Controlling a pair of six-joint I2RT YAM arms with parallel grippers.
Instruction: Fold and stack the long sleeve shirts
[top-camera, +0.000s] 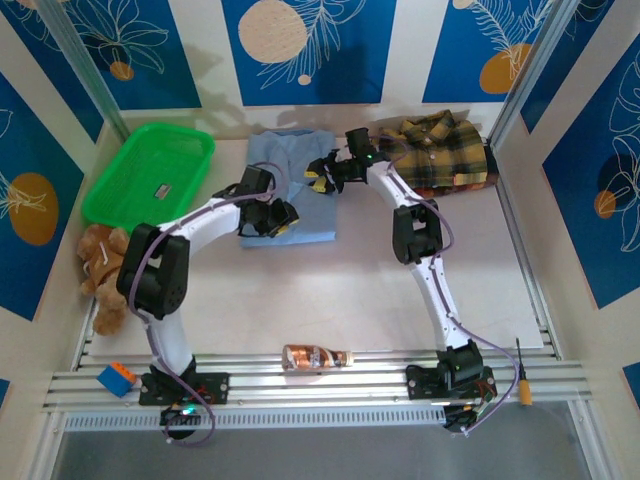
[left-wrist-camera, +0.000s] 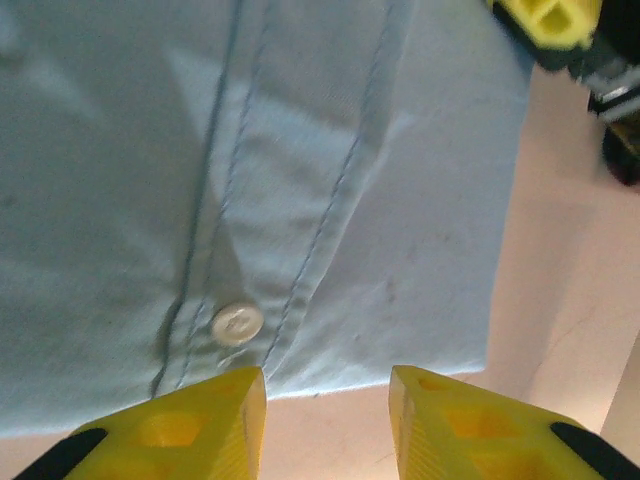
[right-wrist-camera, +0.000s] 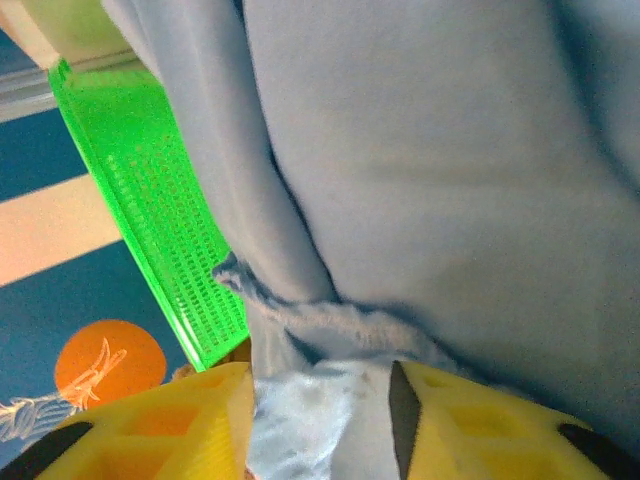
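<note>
While the left gripper (left-wrist-camera: 327, 420) and right gripper (right-wrist-camera: 320, 420) hang over it, the blue shirt (top-camera: 290, 165) — one of three — lies folded at the far middle.
Plaid shirts (top-camera: 440, 152) apart on its right. Left jaws spread, empty, above the blue shirt's near edge; right jaws spread, blue cloth bunched between. One green basket (top-camera: 125, 190) far left.

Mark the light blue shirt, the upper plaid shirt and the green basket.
light blue shirt (top-camera: 285, 160): top external view, bare upper panel below the collar.
upper plaid shirt (top-camera: 440, 155): top external view, middle of its front.
green basket (top-camera: 140, 160): top external view, bare part of its floor.
</note>
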